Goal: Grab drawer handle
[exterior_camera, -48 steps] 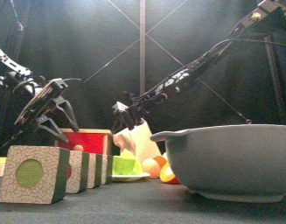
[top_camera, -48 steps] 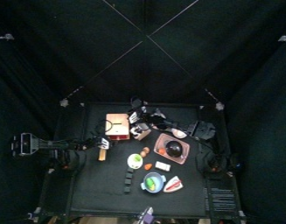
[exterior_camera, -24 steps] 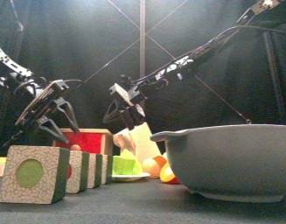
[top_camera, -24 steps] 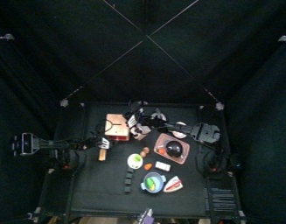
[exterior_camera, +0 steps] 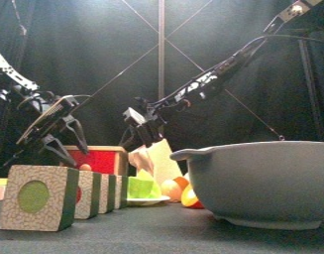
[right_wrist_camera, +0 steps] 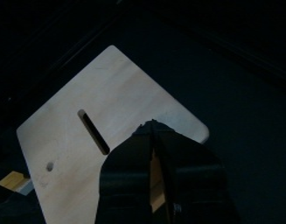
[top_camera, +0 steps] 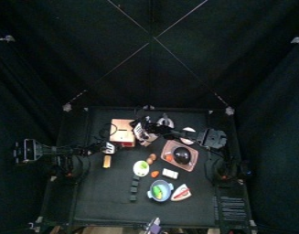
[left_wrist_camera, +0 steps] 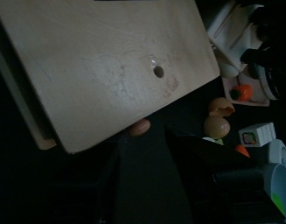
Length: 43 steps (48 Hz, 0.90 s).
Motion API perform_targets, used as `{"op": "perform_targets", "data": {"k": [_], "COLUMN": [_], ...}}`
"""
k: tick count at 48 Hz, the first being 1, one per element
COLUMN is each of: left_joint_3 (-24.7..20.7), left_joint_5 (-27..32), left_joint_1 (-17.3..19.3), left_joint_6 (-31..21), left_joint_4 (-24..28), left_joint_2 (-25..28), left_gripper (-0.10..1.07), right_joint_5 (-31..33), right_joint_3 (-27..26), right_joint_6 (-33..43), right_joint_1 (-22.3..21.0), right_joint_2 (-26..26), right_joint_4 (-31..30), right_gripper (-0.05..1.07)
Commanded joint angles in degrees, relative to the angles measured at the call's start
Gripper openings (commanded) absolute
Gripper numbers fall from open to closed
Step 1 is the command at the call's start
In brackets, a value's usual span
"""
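drawer (top_camera: 120, 130) looks light, stiff wood; grab at its round knob. right gripper (right_wrist_camera: 153, 166) jaws clenched, empty; left's can't tell.

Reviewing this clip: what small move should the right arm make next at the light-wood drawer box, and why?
Probably ease the right gripper forward toward the dark narrow slot in the tan light-wood drawer: its tips hover over that face, beside the slot, not on it. The left gripper hangs open at the table's left.

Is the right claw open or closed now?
Closed: in the right wrist view, its two jaws meet with no gap, right claw above the drawer.
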Motion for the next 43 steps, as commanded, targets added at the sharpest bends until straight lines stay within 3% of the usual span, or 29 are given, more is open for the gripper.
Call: {"op": "perform_targets", "data": {"k": [1, 26, 36, 43], "left_joint_3": [-1.93, -5.1, -4.75, -4.75], "left_joint_5": [-0.35, -1.76, -1.32, -1.23], "left_joint_1": [0.18, 1.49, 1.14, 1.14], "left_joint_6": [0.18, 0.18, 0.09, 0.09], "left_joint_4": [0.0, -3.43, -3.69, -3.78], "left_joint_2": [1.05, 5.54, 5.71, 5.71], "left_gripper": [0.8, 0.76, 0.53, 0.51], "right_joint_5": [-0.18, -0.18, -0.18, -0.18], "right_joint_3": [-0.44, 0.18, 0.26, 0.26], "right_joint_6": [-0.18, -0.18, -0.18, -0.18], "right_joint_1": [-0.26, -0.18, -0.18, -0.09], "right_joint_2": [-1.41, -1.41, -1.41, -1.41], "right_joint_4": [0.0, -0.26, -0.09, 0.0], "right_gripper": [0.04, 0.04, 0.04, 0.04]}}
